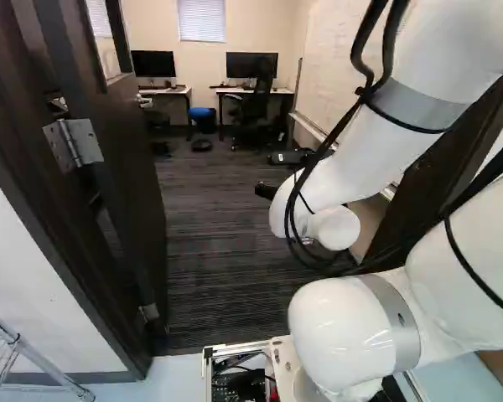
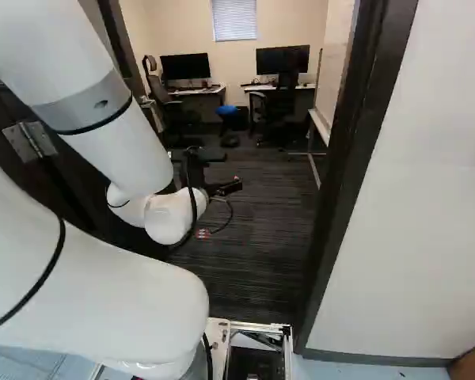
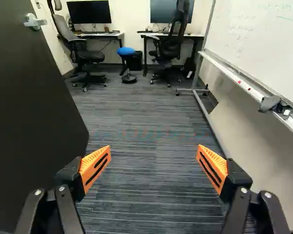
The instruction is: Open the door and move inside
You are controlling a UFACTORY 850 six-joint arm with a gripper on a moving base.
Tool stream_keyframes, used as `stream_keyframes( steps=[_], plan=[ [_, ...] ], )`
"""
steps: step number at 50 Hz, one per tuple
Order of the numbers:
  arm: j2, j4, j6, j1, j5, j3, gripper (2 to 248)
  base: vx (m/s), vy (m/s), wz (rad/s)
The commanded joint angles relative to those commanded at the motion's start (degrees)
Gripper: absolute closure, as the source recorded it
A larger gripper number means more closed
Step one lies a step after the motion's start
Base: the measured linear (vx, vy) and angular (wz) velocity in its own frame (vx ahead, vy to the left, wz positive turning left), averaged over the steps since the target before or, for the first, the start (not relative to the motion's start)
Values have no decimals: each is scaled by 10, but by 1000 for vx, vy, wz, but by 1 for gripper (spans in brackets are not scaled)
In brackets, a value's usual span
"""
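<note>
Door panel (image 1: 132, 159), left base view: swung inward from its frame (image 1: 71, 251). Right base view: white arm (image 2: 115, 146) reaches past frame. Wrist view: gripper (image 3: 154, 153) spread wide, gripping nothing; lever handle (image 3: 34, 22) at upper left. Probably heavy, rigid; push near lever.

- The white arm (image 2: 127, 305) was seen at the left, with the black gripper (image 2: 226, 188) held out over the dark striped carpet (image 2: 261, 245).
- The door (image 2: 75, 178), largely covered by the arm, was apparently joined to its frame by a metal hinge (image 2: 29, 141).
- The opening was bordered at the right by a dark door post (image 2: 344, 186), flanked by a white wall (image 2: 427, 206).
- Two desks (image 2: 196, 91) (image 2: 302, 86) were topped by black monitors (image 2: 185, 66) (image 2: 283, 58).
- A blue stool (image 2: 226, 110) was placed between the desks.
</note>
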Motion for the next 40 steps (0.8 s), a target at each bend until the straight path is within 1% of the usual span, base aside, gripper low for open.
stream_keyframes(
  steps=[9, 19, 40],
  plan=[
    [0, 0, 0, 0, 0, 0, 3, 116, 33, -10],
    [0, 0, 0, 0, 0, 0, 3, 121, 5, -3],
    [0, 0, 0, 0, 0, 0, 3, 192, 5, -8]
  ],
)
